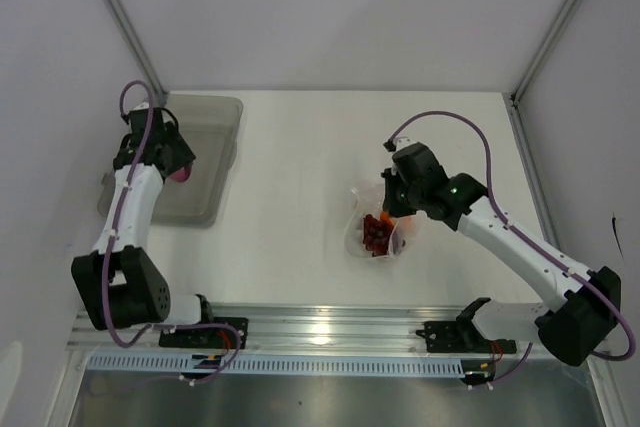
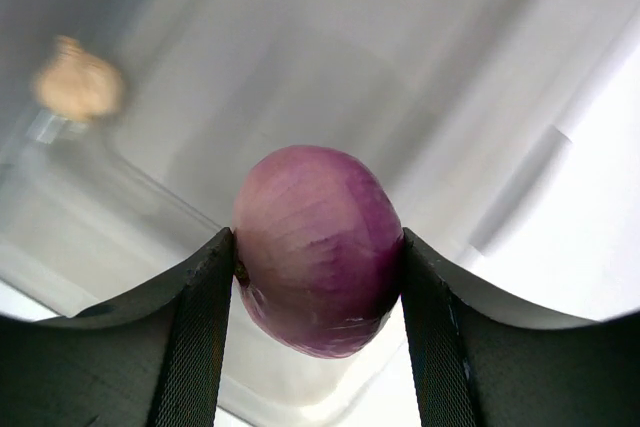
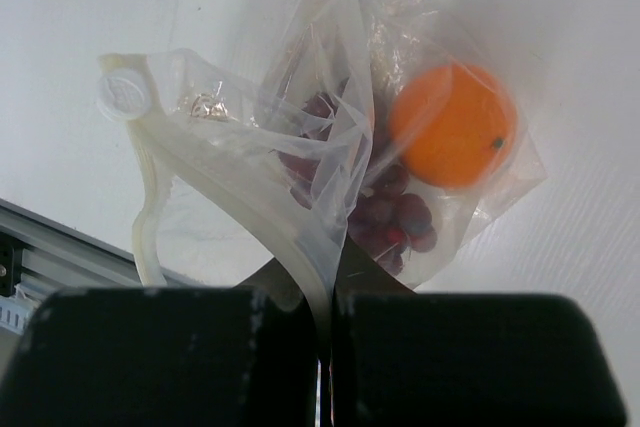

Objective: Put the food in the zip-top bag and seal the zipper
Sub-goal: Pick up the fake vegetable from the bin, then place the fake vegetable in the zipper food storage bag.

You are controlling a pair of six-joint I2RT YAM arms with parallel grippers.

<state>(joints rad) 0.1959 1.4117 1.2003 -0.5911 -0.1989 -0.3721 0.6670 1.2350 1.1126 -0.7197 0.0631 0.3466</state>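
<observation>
The tub [image 1: 205, 132] sits by the far left corner of the desk [image 1: 300, 137]. Over it hangs the left end effector [image 2: 318, 277], with the onion [image 2: 318, 247] clamped between its two fingers, above the tub floor. The garlic bulb [image 2: 78, 85] lies in the tub, well apart from the onion. The zip-top bag [image 3: 300, 147] lies right of the desk's middle, between the middle and the right edge, well apart from the tub. In the bag are the orange [image 3: 453, 125] and the berries [image 3: 390, 212], just beside each other. The right end effector [image 3: 325, 292] is above the bag, its fingers pinched together on the bag's film near the zipper [image 3: 150, 207].
</observation>
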